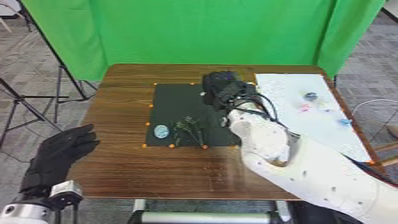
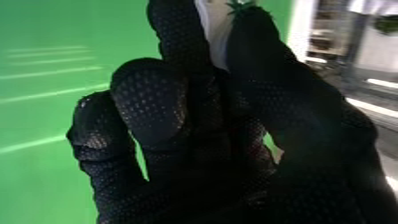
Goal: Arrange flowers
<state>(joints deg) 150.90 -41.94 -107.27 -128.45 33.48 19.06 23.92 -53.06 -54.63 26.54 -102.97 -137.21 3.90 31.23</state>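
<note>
1. The right hand (image 1: 219, 86) is over the far right corner of the black mat (image 1: 169, 106), just beside the white board.
2. Its thumb and a raised finger are closed on a slim white piece (image 2: 213, 27) with a spiky green tip (image 2: 240, 6); the hand's other fingers are bent. Whether the piece is a petal or another part of a flower, I cannot tell.
3. Nearer the robot than the right hand and to its left, green flower stems (image 1: 188, 131) lie on the mat, with small pale heads among them.
4. Farther left of that hand, beside the stems, is a light blue oval piece (image 1: 161, 131) on the mat.
5. To the right hand's right, the white board (image 1: 289, 87) bears a blue-green bloom (image 1: 310, 96), a pink one (image 1: 305, 107) just beside it, and a blue one (image 1: 345, 121) nearer the robot.
6. The left hand (image 1: 55, 154) is at the left edge of the brown table (image 1: 120, 172), well apart from the mat, fingers loosely extended and slightly spread, with nothing in its grasp.
7. Beyond the right hand hangs a green curtain (image 1: 213, 32).
</note>
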